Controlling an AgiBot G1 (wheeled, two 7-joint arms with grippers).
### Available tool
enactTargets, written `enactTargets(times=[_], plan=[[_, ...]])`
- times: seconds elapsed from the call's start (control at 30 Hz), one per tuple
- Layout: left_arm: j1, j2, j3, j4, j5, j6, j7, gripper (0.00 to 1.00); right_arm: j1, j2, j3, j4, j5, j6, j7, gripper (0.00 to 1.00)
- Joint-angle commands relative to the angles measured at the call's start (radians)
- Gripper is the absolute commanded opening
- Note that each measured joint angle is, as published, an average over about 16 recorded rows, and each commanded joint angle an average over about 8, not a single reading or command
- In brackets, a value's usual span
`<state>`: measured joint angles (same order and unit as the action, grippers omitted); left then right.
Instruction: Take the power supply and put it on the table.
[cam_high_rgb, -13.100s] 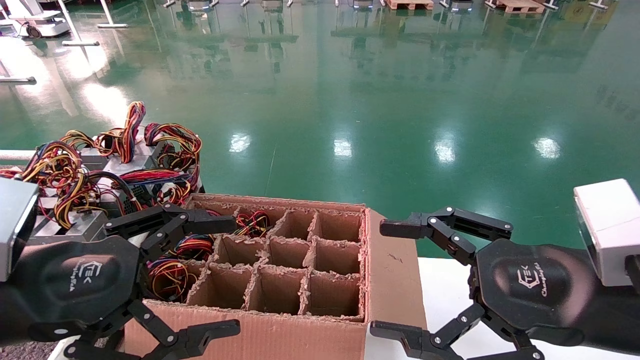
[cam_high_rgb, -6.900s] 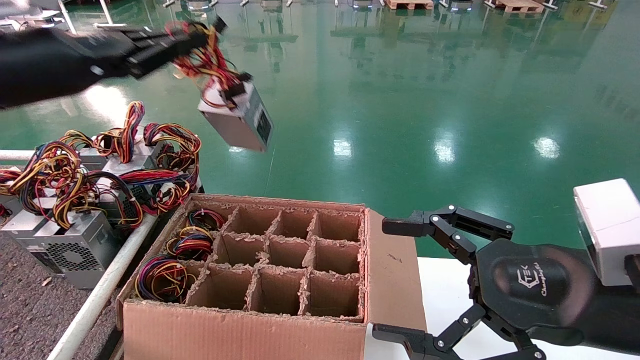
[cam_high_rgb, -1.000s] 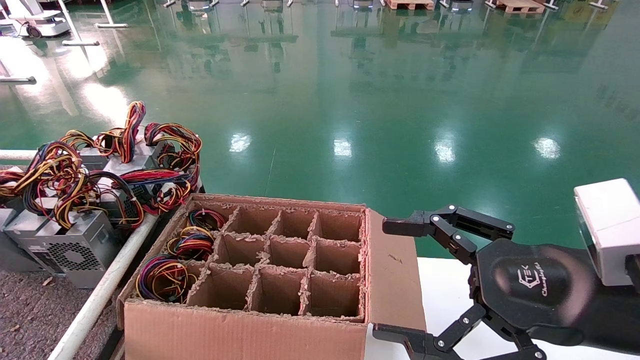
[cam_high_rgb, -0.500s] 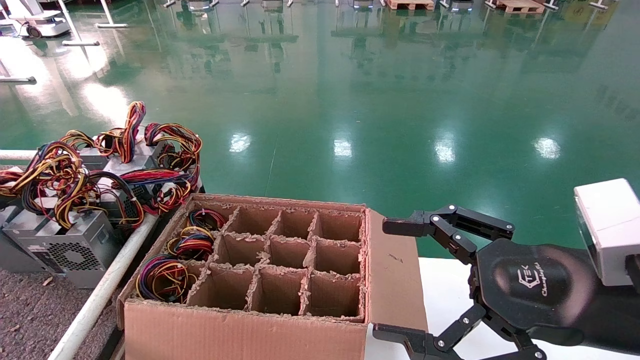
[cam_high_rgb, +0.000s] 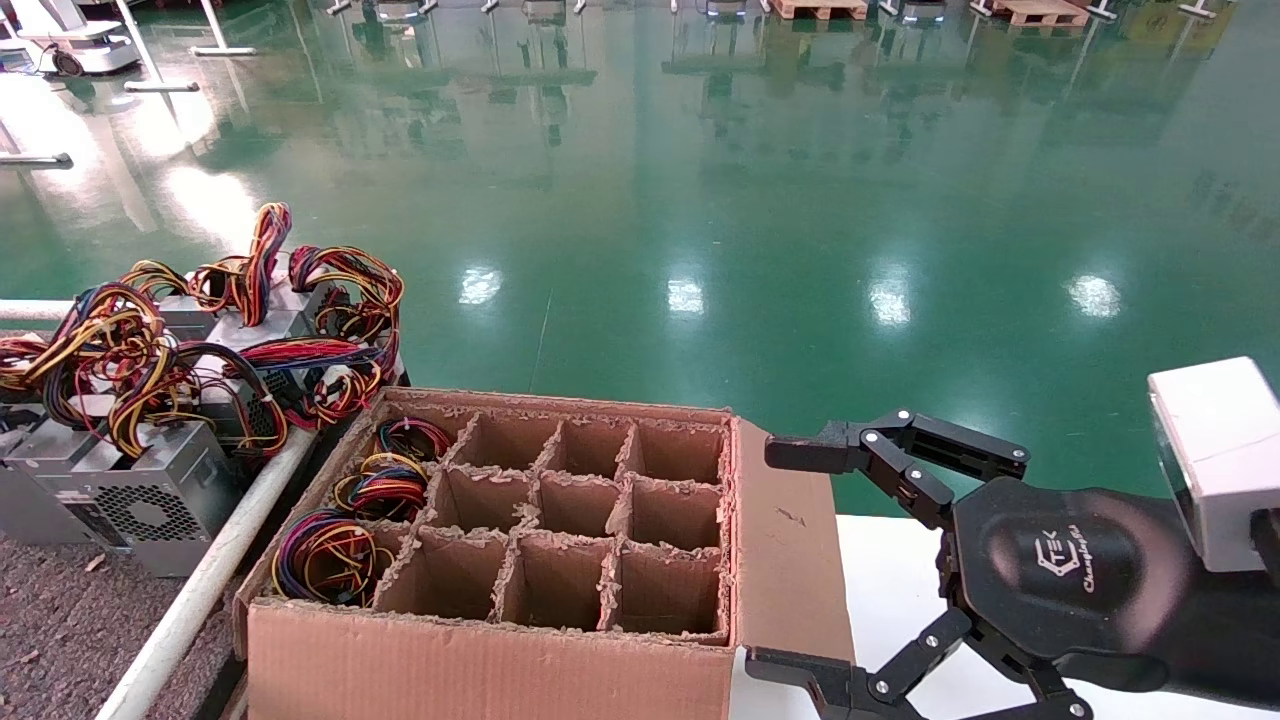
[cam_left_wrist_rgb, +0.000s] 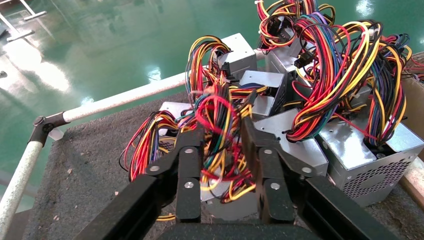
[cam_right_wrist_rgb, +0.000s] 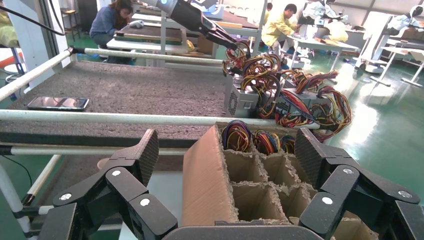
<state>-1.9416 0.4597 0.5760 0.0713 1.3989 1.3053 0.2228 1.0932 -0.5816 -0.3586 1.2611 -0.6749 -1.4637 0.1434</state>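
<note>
- Power supply (cam_left_wrist_rgb: 222, 202) is resting on the table (cam_left_wrist_rgb: 90, 165), beside the others (cam_high_rgb: 130, 490).
- We are gripping its wire bundle (cam_left_wrist_rgb: 220, 130) with the left end effector (cam_left_wrist_rgb: 224, 165), now lowered from the air.
- We are holding the right end effector (cam_high_rgb: 790, 560) open by the cardboard box (cam_high_rgb: 500, 670); releasing the wire bundle is next.

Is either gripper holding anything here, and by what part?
The left gripper grips the power supply by its wire bundle, above the table. The right gripper is open, empty.

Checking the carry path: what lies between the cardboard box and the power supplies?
A white rail runs between the box and power supplies, in the head view.
</note>
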Motion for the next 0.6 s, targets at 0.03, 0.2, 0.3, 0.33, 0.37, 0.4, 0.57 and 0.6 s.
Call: enactTargets(times=[0.03, 0.2, 0.3, 0.33, 0.37, 0.4, 0.57, 0.6], plan=[[-0.001, 0.0, 0.0, 0.0, 0.001, 0.001, 0.0, 1.0, 0.0, 0.0, 0.0, 0.0, 0.0, 0.0, 0.0, 1.0], [-0.002, 0.0, 0.001, 0.001, 0.002, 0.002, 0.0, 1.0, 0.0, 0.0, 0.0, 0.0, 0.0, 0.0, 0.0, 1.0], [-0.003, -0.001, 0.001, 0.001, 0.002, 0.003, -0.001, 1.0, 0.0, 0.0, 0.0, 0.0, 0.0, 0.0, 0.0, 1.0], [-0.003, -0.001, 0.001, 0.001, 0.002, 0.003, -0.001, 1.0, 0.0, 0.0, 0.0, 0.0, 0.0, 0.0, 0.0, 1.0], [-0.004, -0.001, 0.001, 0.0, 0.002, 0.003, -0.001, 1.0, 0.0, 0.0, 0.0, 0.0, 0.0, 0.0, 0.0, 1.0], [-0.005, -0.001, 0.001, -0.001, 0.002, 0.003, -0.002, 1.0, 0.0, 0.0, 0.0, 0.0, 0.0, 0.0, 0.0, 1.0], [-0.017, -0.001, 0.003, -0.011, 0.004, -0.002, -0.006, 1.0, 0.0, 0.0, 0.0, 0.0, 0.0, 0.0, 0.0, 1.0], [-0.021, -0.001, 0.004, -0.014, 0.005, -0.004, -0.008, 1.0, 0.0, 0.0, 0.0, 0.0, 0.0, 0.0, 0.0, 1.0]])
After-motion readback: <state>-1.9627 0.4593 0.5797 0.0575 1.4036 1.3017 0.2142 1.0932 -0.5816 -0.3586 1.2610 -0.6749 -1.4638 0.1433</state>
